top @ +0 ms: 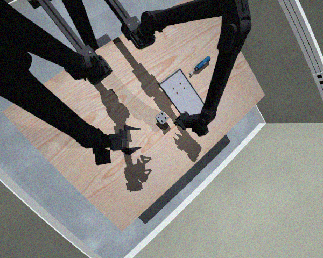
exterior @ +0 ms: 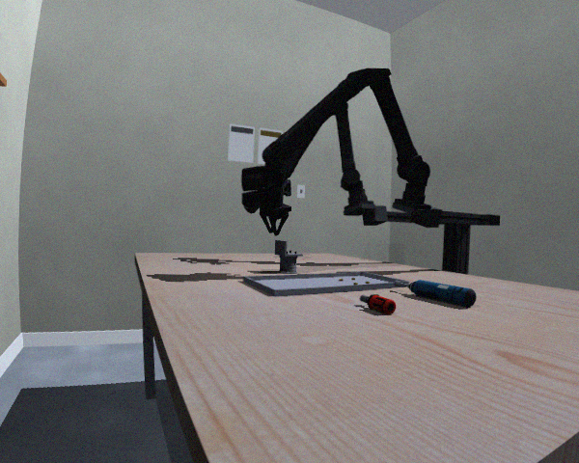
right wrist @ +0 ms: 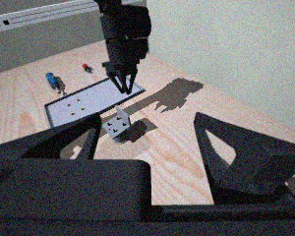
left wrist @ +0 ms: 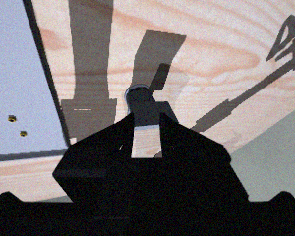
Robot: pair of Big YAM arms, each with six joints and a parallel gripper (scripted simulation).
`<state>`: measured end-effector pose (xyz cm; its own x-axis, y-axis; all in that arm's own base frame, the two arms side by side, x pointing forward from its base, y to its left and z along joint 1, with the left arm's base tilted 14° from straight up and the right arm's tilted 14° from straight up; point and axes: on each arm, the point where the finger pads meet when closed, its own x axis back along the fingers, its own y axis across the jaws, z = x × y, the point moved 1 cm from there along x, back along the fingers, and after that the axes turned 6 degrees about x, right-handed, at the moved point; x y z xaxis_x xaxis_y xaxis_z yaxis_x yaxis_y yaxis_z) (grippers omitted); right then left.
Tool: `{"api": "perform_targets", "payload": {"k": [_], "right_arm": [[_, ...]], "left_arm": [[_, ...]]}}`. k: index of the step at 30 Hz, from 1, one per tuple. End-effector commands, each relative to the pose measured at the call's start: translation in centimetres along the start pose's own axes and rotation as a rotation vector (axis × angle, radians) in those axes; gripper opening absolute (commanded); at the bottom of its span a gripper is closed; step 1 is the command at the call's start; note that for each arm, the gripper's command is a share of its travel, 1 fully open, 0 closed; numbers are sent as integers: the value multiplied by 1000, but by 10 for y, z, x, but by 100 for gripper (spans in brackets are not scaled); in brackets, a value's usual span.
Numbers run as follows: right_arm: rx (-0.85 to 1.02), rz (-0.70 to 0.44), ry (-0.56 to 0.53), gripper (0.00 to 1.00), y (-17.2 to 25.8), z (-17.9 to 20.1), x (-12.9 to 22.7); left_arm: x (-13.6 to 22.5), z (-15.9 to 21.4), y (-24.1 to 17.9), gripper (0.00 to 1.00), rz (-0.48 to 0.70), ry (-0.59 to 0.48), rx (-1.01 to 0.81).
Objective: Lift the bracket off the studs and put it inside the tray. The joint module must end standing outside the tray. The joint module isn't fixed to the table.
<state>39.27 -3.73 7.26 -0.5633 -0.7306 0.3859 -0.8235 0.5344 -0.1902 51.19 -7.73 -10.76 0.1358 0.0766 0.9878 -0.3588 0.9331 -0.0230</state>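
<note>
Bracket (top: 161, 117) (exterior: 281, 247) (left wrist: 149, 116) (right wrist: 119, 124) sits on its module, well in from the table (top: 81, 166) (exterior: 329, 359) (left wrist: 211, 29) (right wrist: 174, 169) edges. Left tool (top: 177, 122) (exterior: 275, 232) (left wrist: 147, 118) (right wrist: 126, 92) is partly open, nothing in it; right tool (top: 140, 138) (right wrist: 147, 118) is empty and super wide.
</note>
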Motion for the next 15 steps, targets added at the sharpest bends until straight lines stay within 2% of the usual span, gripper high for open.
{"api": "perform_targets", "payload": {"k": [1, 5, 9, 15], "right_arm": [[60, -36, 6, 100, -4, -2, -8], [65, -41, 9, 100, -3, -1, -8], [82, -72, 13, 100, 5, 0, -13], [96, -101, 17, 100, 13, 2, -17]], "left_arm": [[23, -1, -28, 29, 68, -74, -336], [24, -4, -28, 29, 71, -87, -406], [22, 7, -36, 29, 68, -104, -609], [20, 15, -43, 29, 60, -125, -817]]}}
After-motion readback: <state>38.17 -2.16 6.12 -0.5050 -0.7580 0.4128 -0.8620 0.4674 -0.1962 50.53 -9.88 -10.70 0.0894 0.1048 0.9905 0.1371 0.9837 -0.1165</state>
